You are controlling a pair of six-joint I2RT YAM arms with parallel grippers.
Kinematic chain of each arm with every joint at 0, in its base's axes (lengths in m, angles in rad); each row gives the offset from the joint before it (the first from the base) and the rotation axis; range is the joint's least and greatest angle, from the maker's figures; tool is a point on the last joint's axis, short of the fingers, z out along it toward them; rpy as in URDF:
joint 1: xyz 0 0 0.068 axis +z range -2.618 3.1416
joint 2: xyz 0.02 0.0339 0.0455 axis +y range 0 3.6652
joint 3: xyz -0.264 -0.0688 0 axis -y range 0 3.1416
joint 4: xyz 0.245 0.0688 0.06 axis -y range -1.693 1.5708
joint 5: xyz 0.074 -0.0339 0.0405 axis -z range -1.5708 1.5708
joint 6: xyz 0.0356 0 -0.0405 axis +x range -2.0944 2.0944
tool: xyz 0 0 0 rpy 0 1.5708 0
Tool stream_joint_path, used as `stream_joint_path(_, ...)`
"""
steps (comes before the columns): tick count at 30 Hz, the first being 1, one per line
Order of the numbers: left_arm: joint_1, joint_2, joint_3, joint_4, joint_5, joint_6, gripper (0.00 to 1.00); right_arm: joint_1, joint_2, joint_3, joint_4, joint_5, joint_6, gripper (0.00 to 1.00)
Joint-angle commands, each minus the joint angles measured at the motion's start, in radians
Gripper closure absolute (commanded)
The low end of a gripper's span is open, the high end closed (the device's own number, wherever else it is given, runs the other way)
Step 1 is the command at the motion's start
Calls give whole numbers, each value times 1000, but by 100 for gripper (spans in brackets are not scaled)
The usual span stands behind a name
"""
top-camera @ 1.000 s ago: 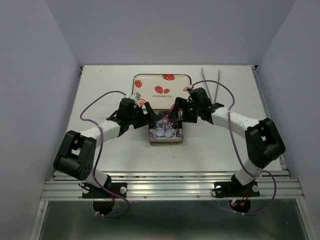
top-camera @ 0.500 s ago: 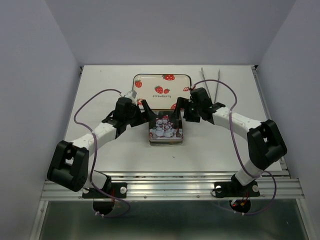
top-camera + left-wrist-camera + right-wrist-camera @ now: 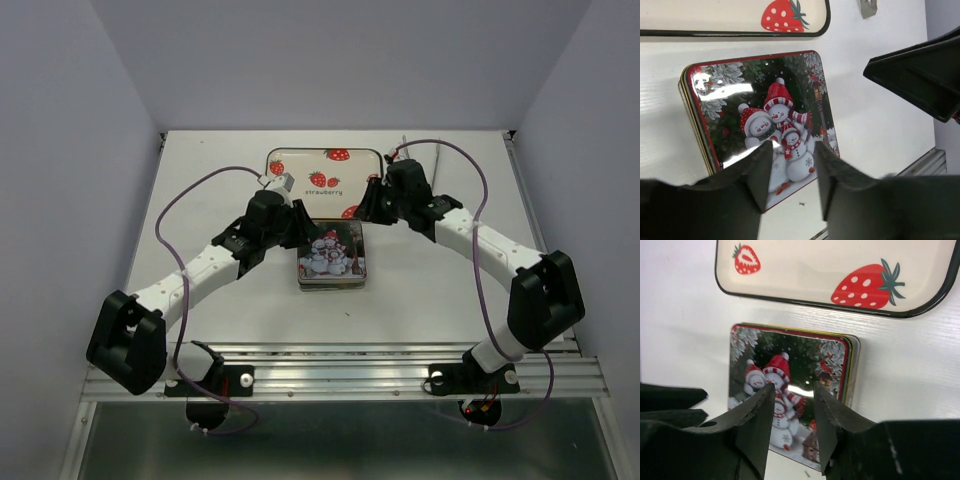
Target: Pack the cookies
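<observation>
Just off the far corners of the closed snowman tin [image 3: 332, 255], the left gripper [image 3: 792, 150] and the right gripper [image 3: 794, 390] hang from opposite sides. Each has its fingers a narrow gap apart with nothing pinched between them. The tin sits on the table [image 3: 200, 170], near the strawberry tray [image 3: 355, 175]. The cookies cannot be seen, as the tin's lid is on.

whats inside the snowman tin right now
The tin is closed, so only its snowman lid shows. Anything inside, cookies included, is hidden by the lid.
</observation>
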Motion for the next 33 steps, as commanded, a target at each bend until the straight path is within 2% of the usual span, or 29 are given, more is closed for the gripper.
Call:
stream_joint_path(1, 0, -16, 5, -8, -24, 0, 65, 9, 21, 76, -4, 14, -11, 67)
stream_joint_path(2, -1, -12, -1, -10, -22, 0, 70, 9, 34, 87, -2, -14, -13, 78)
stream_joint_path(3, -1, -9, -4, -10, -19, -4, 74, 9, 46, 92, -2, -31, -13, 84)
stream_joint_path(4, -1, -3, -10, -10, -21, -7, 82, 18, 72, 95, -2, -51, -14, 99)
stream_joint_path(6, -1, 1, -30, -11, -22, -16, 86, 29, 100, 104, -4, -59, -22, 99)
stream_joint_path(16, 0, 99, -121, -36, -41, -56, 94, 60, 290, 130, -60, -125, -25, 99)
stream_joint_path(22, 5, 117, -145, -94, -78, -70, 97, 60, 307, 124, -68, -111, -31, 99)
stream_joint_path(28, 5, 82, -161, -83, -93, -84, 98, 60, 295, 135, -73, -106, -48, 99)
stream_joint_path(31, 5, 36, -112, -63, -105, -73, 95, 60, 267, 161, -70, -74, -57, 99)
stream_joint_path(33, 6, -13, -69, -46, -131, -53, 79, 60, 230, 178, -65, -53, -63, 99)
